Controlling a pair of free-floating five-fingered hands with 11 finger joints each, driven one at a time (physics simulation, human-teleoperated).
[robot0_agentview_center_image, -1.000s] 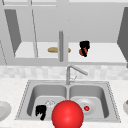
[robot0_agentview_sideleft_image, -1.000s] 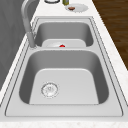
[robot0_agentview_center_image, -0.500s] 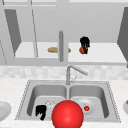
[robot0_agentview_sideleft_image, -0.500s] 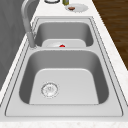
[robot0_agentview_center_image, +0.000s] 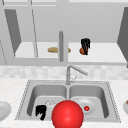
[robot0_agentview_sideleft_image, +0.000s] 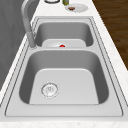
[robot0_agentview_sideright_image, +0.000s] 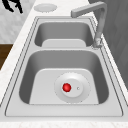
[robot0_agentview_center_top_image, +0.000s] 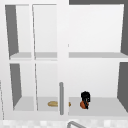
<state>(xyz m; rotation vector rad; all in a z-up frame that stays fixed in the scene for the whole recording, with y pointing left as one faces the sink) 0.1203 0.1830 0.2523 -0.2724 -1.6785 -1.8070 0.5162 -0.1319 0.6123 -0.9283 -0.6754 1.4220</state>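
Double-basin steel sink (robot0_agentview_center_image: 25, 100) sat in pale counter. Faucet (robot0_agentview_center_image: 71, 72) stood behind divider, spout angled toward right basin. Left basin showed drain (robot0_agentview_sideleft_image: 49, 89). Right basin held round plate (robot0_agentview_sideright_image: 72, 87) with small red item (robot0_agentview_sideright_image: 66, 87) on it. Large red ball (robot0_agentview_center_image: 67, 114) hung close to front camera. Elongated tan loaf (robot0_agentview_center_image: 53, 50) lay on lower cabinet shelf. White plate (robot0_agentview_sideright_image: 45, 7) rested on counter left of sink.

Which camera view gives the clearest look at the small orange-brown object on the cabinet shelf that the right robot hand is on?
The upper view: the orange-brown object sits on the cabinet shelf with the right robot hand over it, fingers pointing down. The front view shows the same object and robot hand, equally covered. How the fingers close is unclear.
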